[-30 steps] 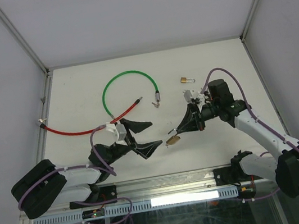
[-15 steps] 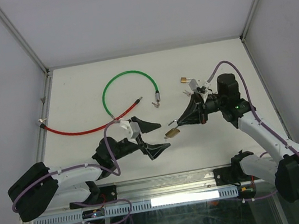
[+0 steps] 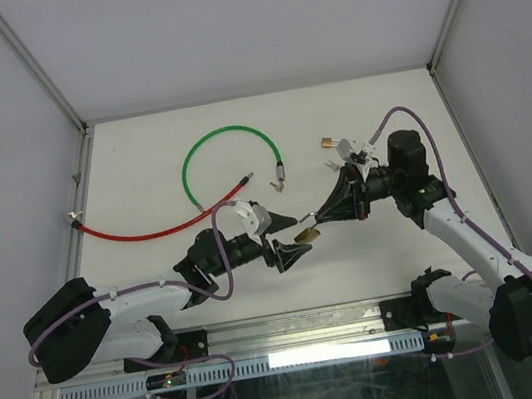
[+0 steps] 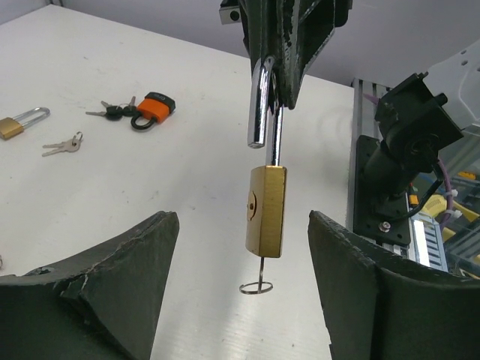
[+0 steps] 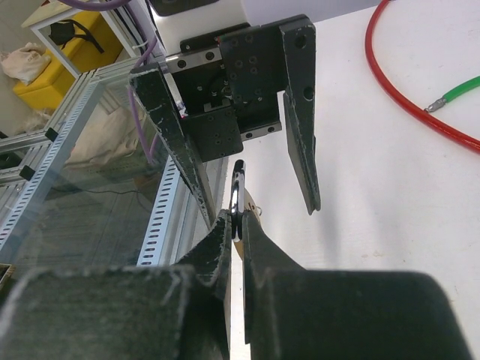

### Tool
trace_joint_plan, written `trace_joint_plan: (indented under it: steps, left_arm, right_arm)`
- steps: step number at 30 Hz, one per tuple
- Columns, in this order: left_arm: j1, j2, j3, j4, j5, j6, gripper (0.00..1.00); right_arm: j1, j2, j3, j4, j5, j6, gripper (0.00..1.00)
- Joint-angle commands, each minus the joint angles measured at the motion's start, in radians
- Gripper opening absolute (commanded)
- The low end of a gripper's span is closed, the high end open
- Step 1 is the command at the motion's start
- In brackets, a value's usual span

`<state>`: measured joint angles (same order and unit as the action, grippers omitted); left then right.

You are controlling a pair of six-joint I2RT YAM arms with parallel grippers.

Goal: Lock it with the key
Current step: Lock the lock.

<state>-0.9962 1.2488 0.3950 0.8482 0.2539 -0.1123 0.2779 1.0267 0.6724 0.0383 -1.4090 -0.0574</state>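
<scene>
Grips the brass padlock (image 4: 267,211) by its shackle in the right hand (image 3: 316,218), fingers clamped on it, above the middle of the surface (image 3: 382,100) towards the near edge. Holds it long axis roughly level, body towards the left hand, key (image 4: 262,268) sticking out of its end. Brackets the body with the left hand (image 3: 294,237), fingers spread wide, not touching. Leaves bare room below; green cable (image 3: 221,136) and red cable (image 3: 130,234) well off, far-left. Shows clearly from the left wrist only: orange padlock (image 4: 154,105) and loose keys (image 4: 64,144)

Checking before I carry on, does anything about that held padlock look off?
The brass padlock is held in the right gripper with its shackle open, one leg free of the body. The left gripper is open on either side of it, apart. Nothing looks damaged.
</scene>
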Motion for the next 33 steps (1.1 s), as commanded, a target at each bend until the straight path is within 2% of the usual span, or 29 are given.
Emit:
trace_joint_plan:
  steps: [1,15,19,23,26,27,33]
  left_arm:
    - [-0.013,0.006,0.038,0.001,0.002,0.031,0.71]
    - [-0.013,0.027,0.060,-0.015,0.035,0.042,0.61]
    - [-0.013,0.033,0.066,-0.024,0.050,0.046,0.47]
    - [-0.013,0.032,0.067,-0.024,0.054,0.049,0.16]
    - [-0.013,0.025,0.056,-0.011,0.052,0.047,0.03]
    - [-0.013,0.021,0.053,-0.007,0.051,0.046,0.00]
    - [-0.012,0.011,0.036,0.011,0.051,0.045,0.00]
  right_arm:
    - [-0.006,-0.030,0.008,0.069,-0.040,0.021,0.00]
    - [-0.009,-0.027,0.007,0.072,-0.040,0.021,0.00]
    - [-0.011,-0.027,0.007,0.072,-0.040,0.021,0.00]
    - [-0.011,-0.025,0.006,0.072,-0.040,0.021,0.00]
    - [-0.012,-0.025,0.006,0.071,-0.040,0.021,0.00]
    - [-0.012,-0.025,0.006,0.071,-0.040,0.021,0.00]
    - [-0.014,-0.025,0.003,0.066,-0.040,0.021,0.00]
